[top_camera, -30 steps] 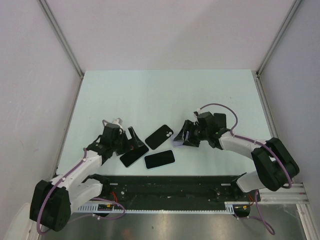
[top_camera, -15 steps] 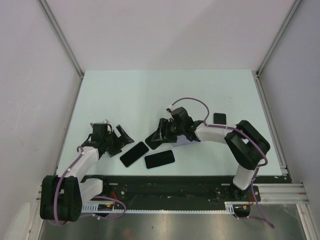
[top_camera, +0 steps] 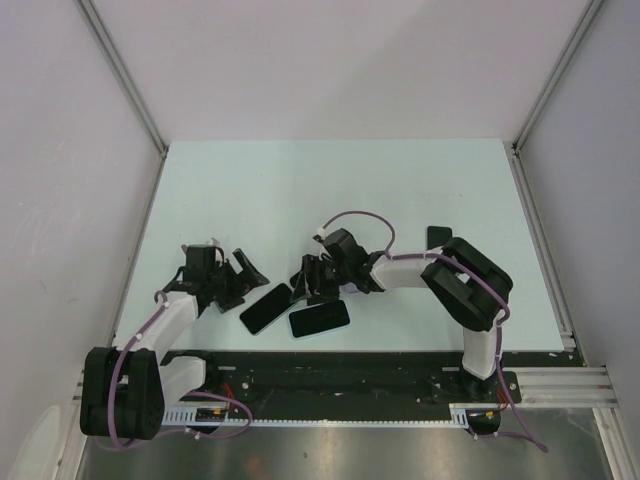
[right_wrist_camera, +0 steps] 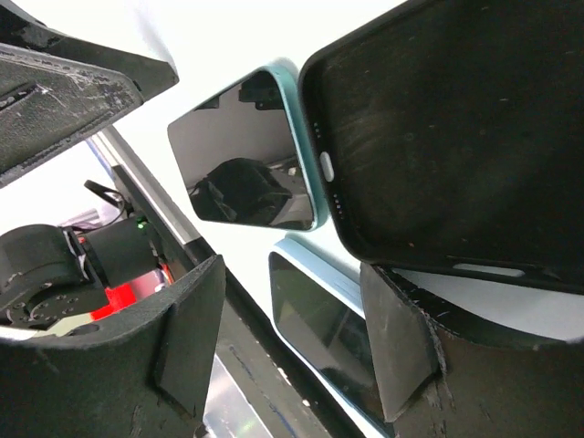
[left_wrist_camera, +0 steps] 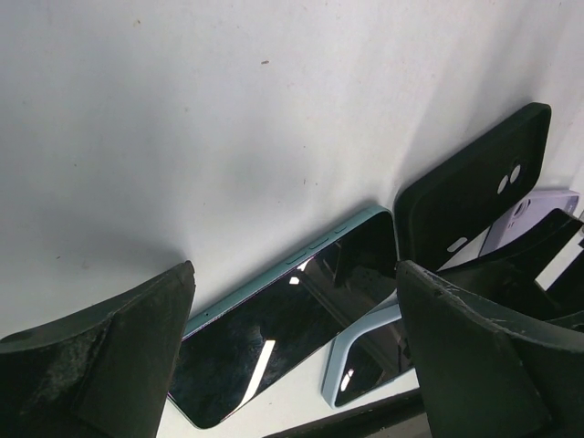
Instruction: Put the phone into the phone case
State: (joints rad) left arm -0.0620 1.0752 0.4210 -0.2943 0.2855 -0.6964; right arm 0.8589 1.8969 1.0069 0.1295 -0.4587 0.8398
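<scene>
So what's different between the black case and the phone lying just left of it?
The black case is matte, with camera holes; the phone is glossy, mirroring the lights, with a teal rim. The case sits at the open right gripper; the phone lies nearer the open left gripper. Both are dark rounded rectangles of similar size.

This is a robotics lab test cell, not a lived-in room. A pale green table (top_camera: 330,180) is boxed in by plain white panel walls (top_camera: 340,60) behind it and on both sides, joined by bare aluminium posts (top_camera: 128,80) rising from the table's far corners. Along the table's near edge runs a black mounting rail (top_camera: 330,372) carrying the left arm (top_camera: 165,325) and the right arm (top_camera: 470,290), with exposed purple cables (top_camera: 357,214) looped over them and loose wiring (top_camera: 215,405) just below that edge.
</scene>
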